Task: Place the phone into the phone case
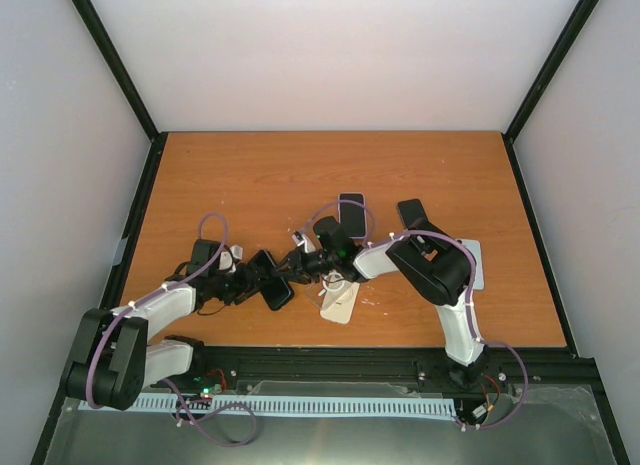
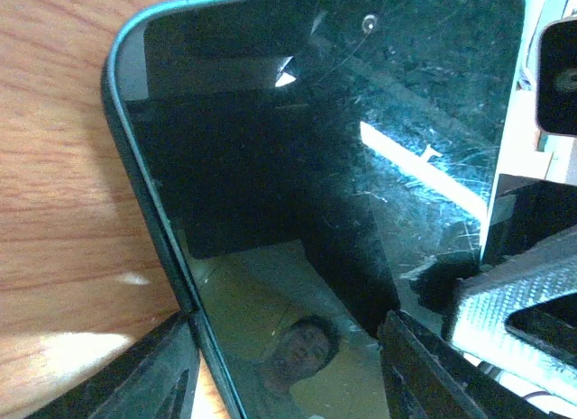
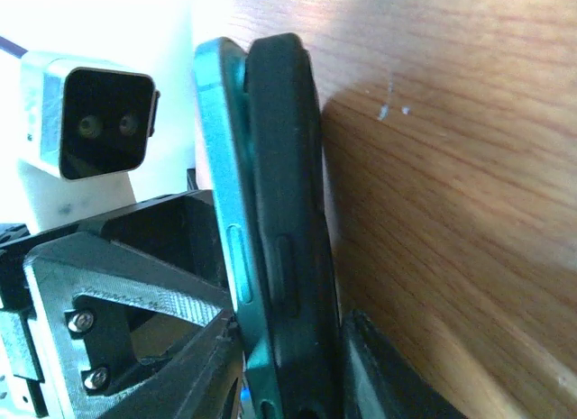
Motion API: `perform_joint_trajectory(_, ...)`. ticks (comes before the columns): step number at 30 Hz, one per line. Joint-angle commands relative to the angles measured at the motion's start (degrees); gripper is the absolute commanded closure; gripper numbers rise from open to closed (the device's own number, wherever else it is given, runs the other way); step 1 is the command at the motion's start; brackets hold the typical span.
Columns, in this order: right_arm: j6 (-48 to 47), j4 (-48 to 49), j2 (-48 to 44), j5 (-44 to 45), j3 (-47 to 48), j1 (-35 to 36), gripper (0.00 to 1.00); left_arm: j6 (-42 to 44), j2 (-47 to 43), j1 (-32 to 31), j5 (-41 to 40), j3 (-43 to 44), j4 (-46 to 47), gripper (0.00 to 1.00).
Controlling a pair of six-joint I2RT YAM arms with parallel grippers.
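Note:
The phone (image 1: 277, 288) lies left of centre on the wooden table (image 1: 250, 175), between my two grippers. In the left wrist view its dark scratched screen (image 2: 315, 149) with a teal rim fills the frame. My left gripper (image 2: 287, 327) straddles its left edge, the left finger (image 2: 153, 378) against the rim. In the right wrist view the phone's teal edge (image 3: 219, 167) stands against the dark phone case (image 3: 284, 158). My right gripper (image 3: 293, 327) pinches both across their thickness, one finger on each side. The left gripper (image 1: 255, 278) and right gripper (image 1: 298, 267) meet at the phone.
A second black phone (image 1: 351, 215) lies behind the right wrist. A pale case-like slab (image 1: 340, 303) rests near the front edge. A white flat item (image 1: 472, 263) sits beside the right arm. The right gripper's grey body (image 2: 523, 297) crowds the phone's right side.

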Motion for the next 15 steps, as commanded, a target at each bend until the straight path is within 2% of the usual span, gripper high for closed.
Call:
perform_joint_trajectory(1, 0.87, 4.65, 0.44, -4.71, 1.43, 1.48, 0.74, 1.30, -0.62, -0.73, 3.12, -0.26, 2.44, 0.44)
perform_joint_trajectory(7, 1.00, 6.74, 0.25, -4.61, 0.66, 1.43, 0.85, 1.20, -1.63, -0.73, 2.65, -0.05, 1.51, 0.35)
perform_joint_trajectory(10, 0.29, 5.24, -0.05, -4.41, 0.71, 1.43, 0.92, 1.09, -1.44, -0.73, 2.20, -0.19, 1.44, 0.34)
perform_joint_trajectory(12, -0.53, 3.74, -0.33, -4.12, 1.03, 1.43, 0.92, 0.92, -1.01, -0.73, 2.30, -0.20, 1.79, 0.35)
perform_joint_trajectory(15, -1.50, 1.71, -0.65, -3.54, 1.69, 1.38, 0.82, 0.95, -0.26, -0.77, 2.70, -0.18, 2.27, 0.36)
